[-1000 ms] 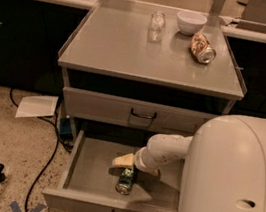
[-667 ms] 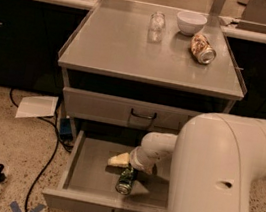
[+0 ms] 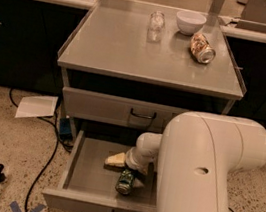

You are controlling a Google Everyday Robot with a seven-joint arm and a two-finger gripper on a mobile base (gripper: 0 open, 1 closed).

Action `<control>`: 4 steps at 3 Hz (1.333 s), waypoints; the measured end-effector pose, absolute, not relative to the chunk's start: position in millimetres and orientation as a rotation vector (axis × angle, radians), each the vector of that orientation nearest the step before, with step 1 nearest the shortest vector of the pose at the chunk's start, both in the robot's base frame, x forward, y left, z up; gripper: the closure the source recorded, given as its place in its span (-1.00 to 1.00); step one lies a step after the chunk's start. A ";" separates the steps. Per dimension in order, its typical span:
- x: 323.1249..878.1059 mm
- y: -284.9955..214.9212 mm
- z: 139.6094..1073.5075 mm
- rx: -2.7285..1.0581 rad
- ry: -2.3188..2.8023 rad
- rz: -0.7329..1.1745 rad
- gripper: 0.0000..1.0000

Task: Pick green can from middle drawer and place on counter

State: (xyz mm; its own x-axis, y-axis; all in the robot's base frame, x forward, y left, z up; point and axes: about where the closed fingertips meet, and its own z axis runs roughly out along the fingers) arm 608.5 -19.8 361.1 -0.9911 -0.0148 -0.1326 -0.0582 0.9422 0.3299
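The green can (image 3: 125, 181) lies in the open middle drawer (image 3: 80, 180), near the middle of its grey tray, close to the front wall. My gripper (image 3: 131, 171) reaches down into the drawer from the right and sits right over the can's top end. A pale wedge-shaped piece (image 3: 115, 160) shows just left of the wrist; I cannot tell whether it belongs to the gripper. The counter (image 3: 117, 49) is the flat grey cabinet top above the drawers. My big white arm (image 3: 201, 180) hides the drawer's right half.
On the counter stand a clear glass jar (image 3: 156, 22), a white bowl (image 3: 190, 22) and an orange-brown can (image 3: 202, 48) on its side. The upper drawer (image 3: 142, 114) is shut. A sheet of paper (image 3: 36, 106) and dark cables (image 3: 44, 164) lie on the floor at left.
My arm has swung left, so its white body now covers more of the drawer's right side. The gripper has shifted slightly left over the can. The can has not moved.
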 end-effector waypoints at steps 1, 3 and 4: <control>607.4 -24.9 345.3 -0.021 2.987 0.487 -0.62; 607.4 -24.8 351.0 -0.021 2.987 0.487 0.31; 607.4 -24.8 351.0 -0.021 2.987 0.487 0.78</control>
State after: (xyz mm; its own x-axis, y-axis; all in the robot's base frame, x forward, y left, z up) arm 607.4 -24.8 351.0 -0.9933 0.0046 -0.1158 -0.0324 0.9482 0.3159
